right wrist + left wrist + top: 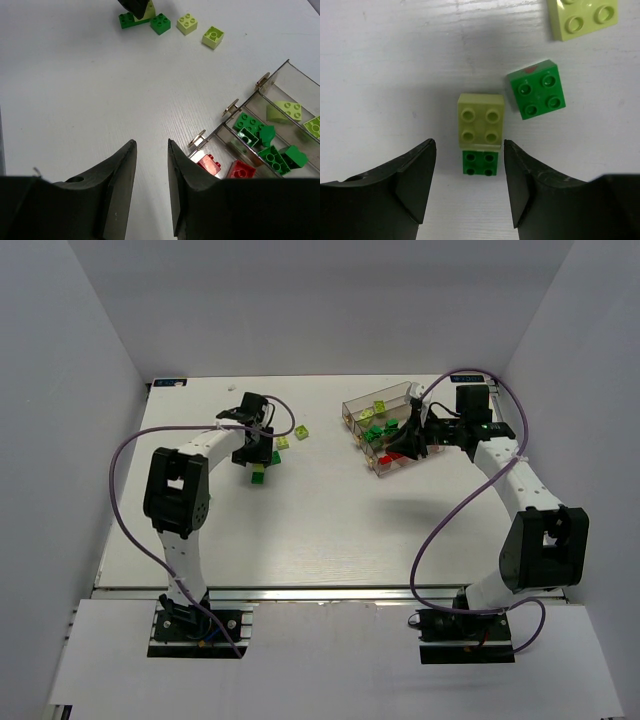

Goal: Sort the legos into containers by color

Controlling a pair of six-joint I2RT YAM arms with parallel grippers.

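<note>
My left gripper [468, 162] is open and hangs low over a loose cluster of legos. A pale yellow-green brick [481, 121] lies just beyond its fingertips. A small dark green brick [479, 162] sits against that brick, between the jaws and untouched. Another green brick [537, 90] and a pale one [582, 17] lie to the right. The containers [352, 410] stand at the back right, holding red legos [209, 164], green legos [274, 156] and yellow-green legos [285, 110] in separate bins. My right gripper [151, 145] is open with a narrow gap and holds nothing, over the red bin's near end.
White walls [90, 390] enclose the table on three sides. Purple cables [125, 470] loop beside each arm. The table's front edge [330, 592] runs just ahead of both arm bases. The bins carry small metal tabs [231, 106] on their near ends.
</note>
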